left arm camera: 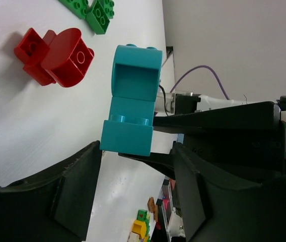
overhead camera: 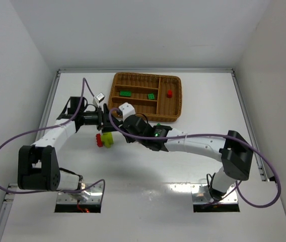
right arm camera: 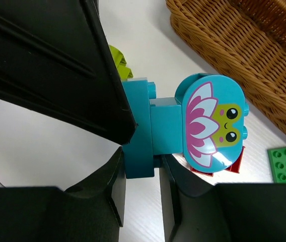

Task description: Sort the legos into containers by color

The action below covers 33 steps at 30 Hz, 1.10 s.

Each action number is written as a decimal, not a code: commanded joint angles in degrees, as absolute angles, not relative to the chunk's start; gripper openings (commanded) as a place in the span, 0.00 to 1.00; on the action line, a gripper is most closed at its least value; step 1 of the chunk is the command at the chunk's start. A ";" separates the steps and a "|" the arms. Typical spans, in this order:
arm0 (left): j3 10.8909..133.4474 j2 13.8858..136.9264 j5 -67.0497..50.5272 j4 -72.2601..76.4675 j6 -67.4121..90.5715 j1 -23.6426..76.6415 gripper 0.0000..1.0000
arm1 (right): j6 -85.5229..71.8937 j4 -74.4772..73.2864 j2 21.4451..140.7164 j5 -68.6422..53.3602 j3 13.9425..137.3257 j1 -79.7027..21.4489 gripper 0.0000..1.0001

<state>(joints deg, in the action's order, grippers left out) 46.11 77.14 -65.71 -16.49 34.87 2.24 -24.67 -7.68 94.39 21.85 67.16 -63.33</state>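
Blue lego (right arm camera: 208, 126) near red legos (left arm camera: 62, 55), tray (right arm camera: 243, 55)

one wicker tray (overhead camera: 177, 103), one blue brick (right arm camera: 211, 121), two arms (overhead camera: 57, 133) (overhead camera: 193, 143).

The blue brick (right arm camera: 165, 126) is smooth, glossy plastic, and the printed face (right arm camera: 216, 123) on it has a flat, clean sheen. The red bricks (left arm camera: 57, 55) and green bricks (left arm camera: 98, 14) are the same shiny moulded plastic. The tray (right arm camera: 243, 55) is brown woven wicker, ribbed and rough. The table (left arm camera: 12, 126) is white, finely grained and faintly shiny. The fingers (left arm camera: 77, 186) are matt black plastic.
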 commanded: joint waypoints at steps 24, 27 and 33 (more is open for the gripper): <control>50.62 77.61 -63.98 -14.24 34.63 0.27 0.00 | -26.54 -13.61 86.77 16.70 69.45 -59.86 0.76; 50.63 76.91 -66.09 -12.40 34.63 0.26 0.00 | -29.95 -11.88 78.70 4.82 64.10 -52.08 0.73; 50.63 75.85 -71.01 -9.40 31.29 0.79 0.00 | -38.13 -1.51 79.17 -35.65 60.46 -29.39 0.77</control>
